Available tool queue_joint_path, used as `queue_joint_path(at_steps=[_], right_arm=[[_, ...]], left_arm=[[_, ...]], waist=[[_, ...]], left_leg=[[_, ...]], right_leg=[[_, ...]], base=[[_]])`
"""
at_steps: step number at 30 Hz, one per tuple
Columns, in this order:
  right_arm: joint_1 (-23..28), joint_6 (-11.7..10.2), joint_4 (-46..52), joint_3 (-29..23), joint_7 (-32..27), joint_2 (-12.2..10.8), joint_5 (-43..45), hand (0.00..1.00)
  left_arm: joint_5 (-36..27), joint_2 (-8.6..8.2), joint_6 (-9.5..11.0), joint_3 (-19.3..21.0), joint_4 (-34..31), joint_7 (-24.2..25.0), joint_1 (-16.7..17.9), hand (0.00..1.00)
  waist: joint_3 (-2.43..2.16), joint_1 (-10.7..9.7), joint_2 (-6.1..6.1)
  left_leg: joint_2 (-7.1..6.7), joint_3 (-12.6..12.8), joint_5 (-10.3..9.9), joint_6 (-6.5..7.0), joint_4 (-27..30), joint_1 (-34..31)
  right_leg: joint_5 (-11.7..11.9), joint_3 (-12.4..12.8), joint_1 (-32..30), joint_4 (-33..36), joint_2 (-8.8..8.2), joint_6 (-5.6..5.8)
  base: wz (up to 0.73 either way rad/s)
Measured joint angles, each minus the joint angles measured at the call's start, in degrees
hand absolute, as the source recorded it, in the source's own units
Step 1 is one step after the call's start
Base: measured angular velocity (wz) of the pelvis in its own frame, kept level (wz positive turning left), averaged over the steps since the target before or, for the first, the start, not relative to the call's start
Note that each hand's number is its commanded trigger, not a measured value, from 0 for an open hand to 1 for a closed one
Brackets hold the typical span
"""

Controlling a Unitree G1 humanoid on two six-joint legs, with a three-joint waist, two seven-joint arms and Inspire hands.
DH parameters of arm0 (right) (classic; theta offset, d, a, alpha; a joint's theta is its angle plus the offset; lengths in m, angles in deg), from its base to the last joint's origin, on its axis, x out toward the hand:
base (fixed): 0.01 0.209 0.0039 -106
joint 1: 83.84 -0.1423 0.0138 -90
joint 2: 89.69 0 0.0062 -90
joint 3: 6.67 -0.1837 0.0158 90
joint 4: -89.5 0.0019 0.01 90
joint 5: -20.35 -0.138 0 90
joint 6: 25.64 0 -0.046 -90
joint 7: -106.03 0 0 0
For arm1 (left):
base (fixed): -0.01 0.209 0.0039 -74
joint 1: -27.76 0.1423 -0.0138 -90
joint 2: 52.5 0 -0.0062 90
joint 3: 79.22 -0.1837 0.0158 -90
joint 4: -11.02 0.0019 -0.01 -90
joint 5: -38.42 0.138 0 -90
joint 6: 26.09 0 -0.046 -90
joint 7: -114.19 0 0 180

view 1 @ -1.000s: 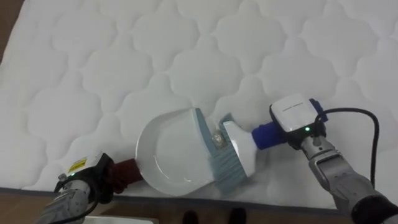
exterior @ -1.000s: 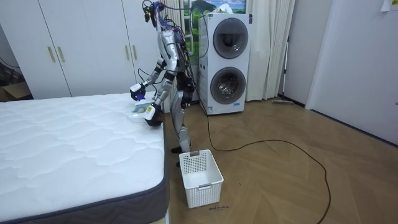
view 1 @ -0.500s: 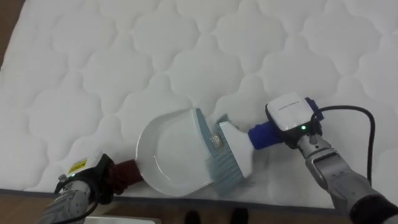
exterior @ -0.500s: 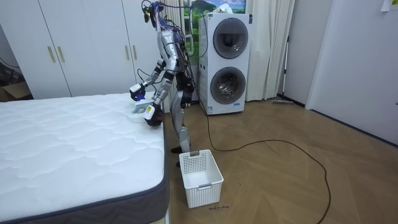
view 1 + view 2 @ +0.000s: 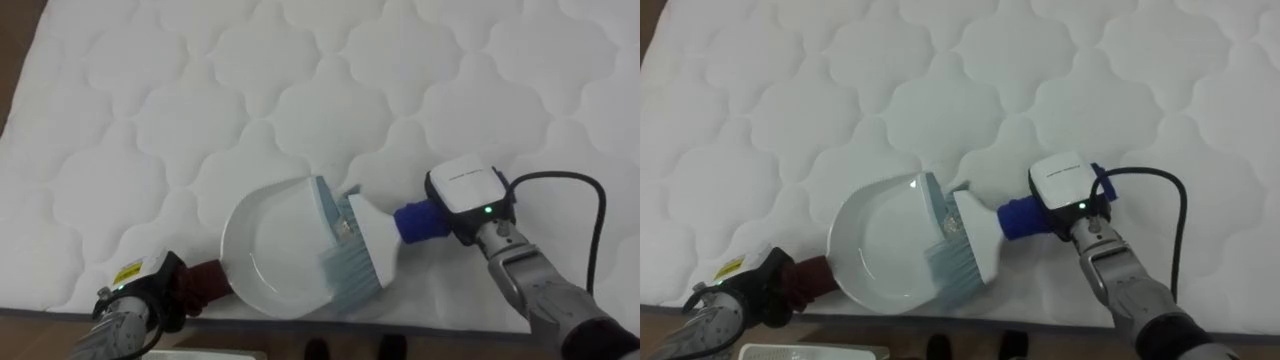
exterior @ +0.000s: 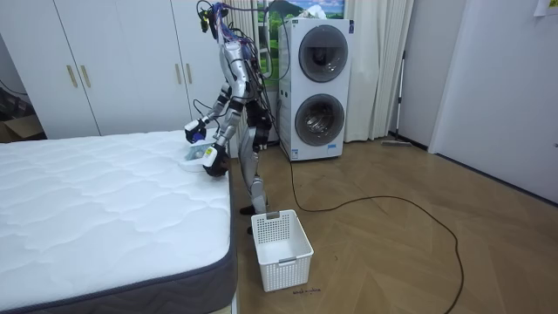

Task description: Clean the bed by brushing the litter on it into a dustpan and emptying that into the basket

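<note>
Brush (image 5: pixel 358 258) bristles overlap round dustpan (image 5: pixel 268 250) on quilted mattress (image 5: pixel 200 90).

mattress (image 5: pixel 300 100): 1 | dustpan (image 5: pixel 268 250): 1, handle in the fingers of the left hand (image 5: pixel 150 290) | brush (image 5: pixel 362 258): 1, handle in the fingers of the right hand (image 5: pixel 470 192) | basket (image 6: pixel 281 249): 1, on the floor, well apart from both hands' fingers | washing machines (image 6: pixel 318 52): 2, stacked

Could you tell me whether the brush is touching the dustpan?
Touching: in the left eye view the brush lies with its bristles over the dustpan at its open lip, with no gap.
</note>
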Motion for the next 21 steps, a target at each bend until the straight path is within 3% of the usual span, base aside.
queue_joint_path(at_steps=[5, 8, 18, 21], right_arm=[[0.27, -1.06, 0.45, 0.70, 3.10, -0.81, -5.65, 1.00], [0.24, -2.78, 0.66, 0.66, 4.68, -1.54, -9.23, 1.00], [0.14, -7.53, 7.80, 0.32, 9.10, -5.86, -17.89, 1.00], [0.13, -7.72, 7.83, 0.36, 10.65, -6.81, -18.99, 1.00]], left_arm=[[0.03, -0.49, 0.01, -0.01, -0.01, 0.03, 0.00, 1.00], [-0.01, -0.49, 0.17, -0.01, -0.04, 0.03, -0.01, 1.00], [0.03, -1.27, 1.68, 0.16, 0.39, -0.02, -0.08, 1.00], [-0.06, -1.40, 2.34, 0.16, 0.50, -0.02, 0.49, 1.00]], waist=[[0.00, 0.08, 0.04], [-0.01, 0.06, 0.07], [0.06, -0.30, 0.39], [0.05, -0.21, 0.38]], left_leg=[[-0.07, 0.00, 0.01, 0.01, -0.12, -0.02], [-0.09, -0.02, 0.01, 0.01, -0.07, -0.02], [-0.11, -0.10, 0.01, 0.02, 0.04, -0.24], [-0.16, -0.07, 0.02, 0.04, -0.09, -0.20]], right_leg=[[0.00, 0.21, -0.06, -0.03, 0.04, 0.00], [0.00, 0.19, -0.04, -0.02, 0.01, 0.00], [0.00, 0.05, -0.17, -0.03, -0.10, 0.00], [0.00, -0.03, -0.20, -0.02, -0.18, 0.01]], base=[[0.00], [0.00], [0.00], [0.00]])
